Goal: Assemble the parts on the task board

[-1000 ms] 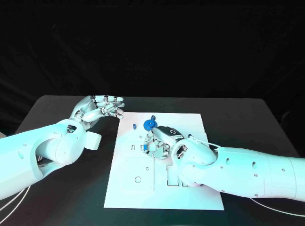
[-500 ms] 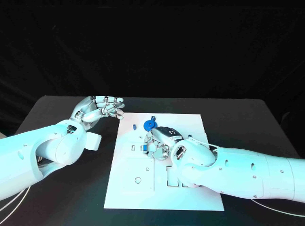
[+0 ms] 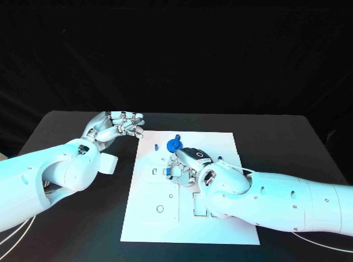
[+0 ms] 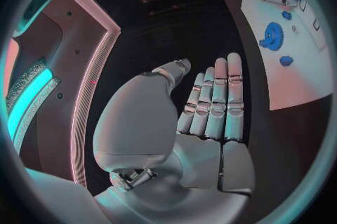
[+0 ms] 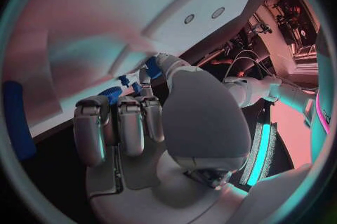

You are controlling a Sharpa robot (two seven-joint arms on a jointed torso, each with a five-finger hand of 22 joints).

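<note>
One black tabletop (image 3: 66, 131) is carrying one white task board (image 3: 223, 142). Two hands are showing. The left hand (image 3: 113, 126) is hovering beside the board's far left corner, fingers apart, gripping nothing. The right hand (image 3: 188, 161) is hovering over the board, pinching one small blue part (image 3: 168, 171). One round blue part (image 3: 173, 144) is sitting just beyond it.

A robotics lab or demo stage: a black desk (image 3: 66, 131) against black drapes (image 3: 176, 54), with glowing light strips (image 4: 28, 100) and cabled equipment (image 5: 281, 5) around it.
</note>
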